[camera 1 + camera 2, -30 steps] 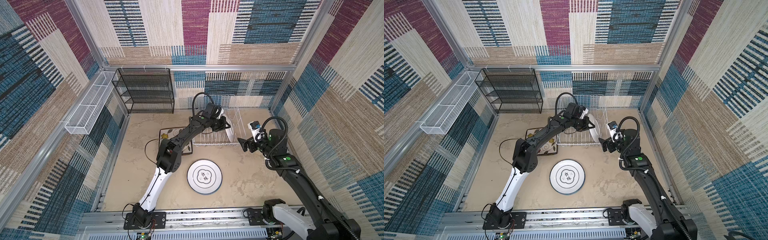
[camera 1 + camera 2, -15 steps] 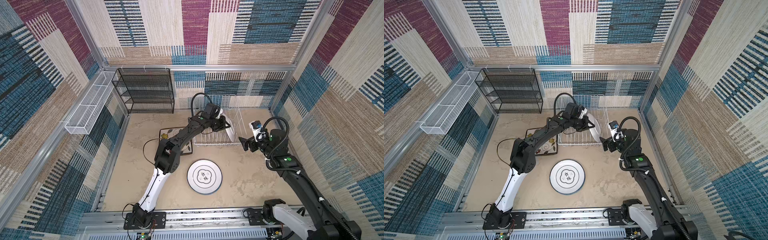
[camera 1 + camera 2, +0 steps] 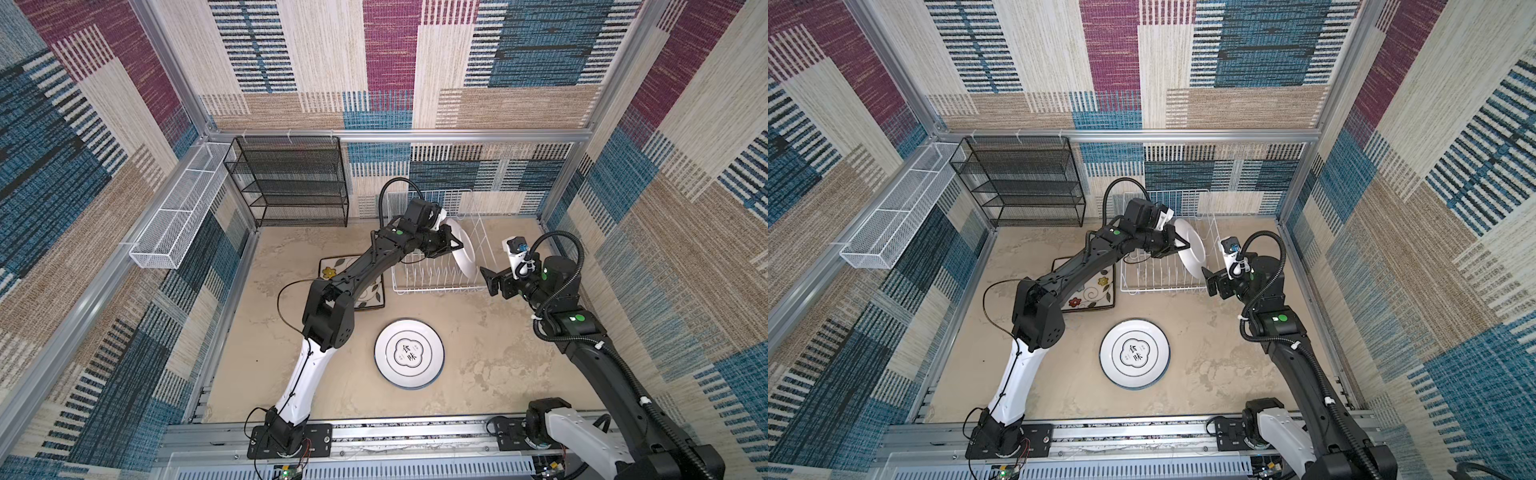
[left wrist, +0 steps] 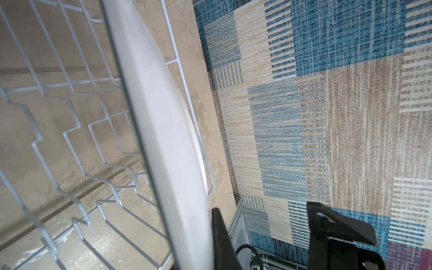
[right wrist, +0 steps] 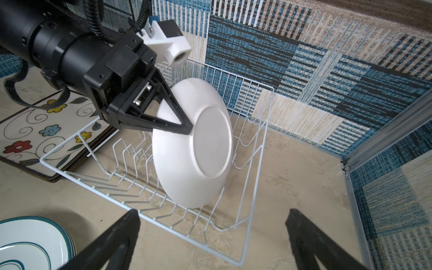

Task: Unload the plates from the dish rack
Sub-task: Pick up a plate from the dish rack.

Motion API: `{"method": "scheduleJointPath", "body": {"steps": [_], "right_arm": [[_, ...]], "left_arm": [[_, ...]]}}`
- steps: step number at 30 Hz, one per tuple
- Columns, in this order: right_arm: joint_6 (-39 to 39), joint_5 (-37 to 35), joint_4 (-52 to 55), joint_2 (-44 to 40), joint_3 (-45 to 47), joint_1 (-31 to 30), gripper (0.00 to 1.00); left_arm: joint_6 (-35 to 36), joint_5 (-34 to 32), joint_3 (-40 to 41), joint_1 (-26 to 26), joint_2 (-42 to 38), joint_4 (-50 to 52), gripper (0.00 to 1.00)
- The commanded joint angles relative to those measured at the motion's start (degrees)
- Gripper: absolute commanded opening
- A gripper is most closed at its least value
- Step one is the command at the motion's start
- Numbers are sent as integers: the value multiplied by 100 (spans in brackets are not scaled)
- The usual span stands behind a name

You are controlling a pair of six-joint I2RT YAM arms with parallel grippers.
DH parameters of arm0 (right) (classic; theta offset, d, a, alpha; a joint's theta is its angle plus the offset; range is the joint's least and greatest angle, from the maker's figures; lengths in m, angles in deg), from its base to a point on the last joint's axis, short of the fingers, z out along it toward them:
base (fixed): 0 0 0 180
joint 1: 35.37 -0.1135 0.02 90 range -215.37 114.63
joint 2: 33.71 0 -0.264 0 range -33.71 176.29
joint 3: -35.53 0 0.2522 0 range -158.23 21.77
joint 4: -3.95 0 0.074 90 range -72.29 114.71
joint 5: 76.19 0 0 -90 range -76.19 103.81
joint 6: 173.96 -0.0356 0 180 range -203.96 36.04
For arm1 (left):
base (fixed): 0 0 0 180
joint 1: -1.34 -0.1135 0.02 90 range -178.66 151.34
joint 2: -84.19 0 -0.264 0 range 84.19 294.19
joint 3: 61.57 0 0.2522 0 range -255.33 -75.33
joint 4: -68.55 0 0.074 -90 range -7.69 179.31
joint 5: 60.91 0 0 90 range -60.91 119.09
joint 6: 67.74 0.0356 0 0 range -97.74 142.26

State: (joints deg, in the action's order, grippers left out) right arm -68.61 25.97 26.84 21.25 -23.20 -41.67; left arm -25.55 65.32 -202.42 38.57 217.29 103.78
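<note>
White round plate (image 5: 191, 149), on edge in white wire dish rack (image 3: 424, 274), is rim-pinched by left gripper (image 5: 185, 128); spread right gripper (image 3: 490, 281) sits just right.

— What stands on the worktop (image 3: 490, 332)?
— It's mottled beige. At the back stands a black mesh shelf unit (image 3: 291, 187), and to its right the white wire dish rack (image 3: 432, 277).
— And nearer?
— Square flowered plates (image 3: 332, 272) lie just beside the rack. Round white plates (image 3: 409, 353), dark-rimmed, lie flat in front, in one stack.
</note>
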Motion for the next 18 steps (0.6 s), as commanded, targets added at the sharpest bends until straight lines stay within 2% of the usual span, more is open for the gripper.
{"method": "scheduleJointPath", "body": {"steps": [1, 12, 18], "right_arm": [[-183, -100, -326, -63, -46, 5, 100], [-868, 236, -734, 64, -168, 6, 100], [-1952, 322, -717, 679, -719, 6, 100]], "left_arm": [[220, 89, 91, -33, -315, -202, 0], [657, -246, 429, -128, -1166, 19, 0], [1668, -792, 605, -261, -1822, 639, 0]]}}
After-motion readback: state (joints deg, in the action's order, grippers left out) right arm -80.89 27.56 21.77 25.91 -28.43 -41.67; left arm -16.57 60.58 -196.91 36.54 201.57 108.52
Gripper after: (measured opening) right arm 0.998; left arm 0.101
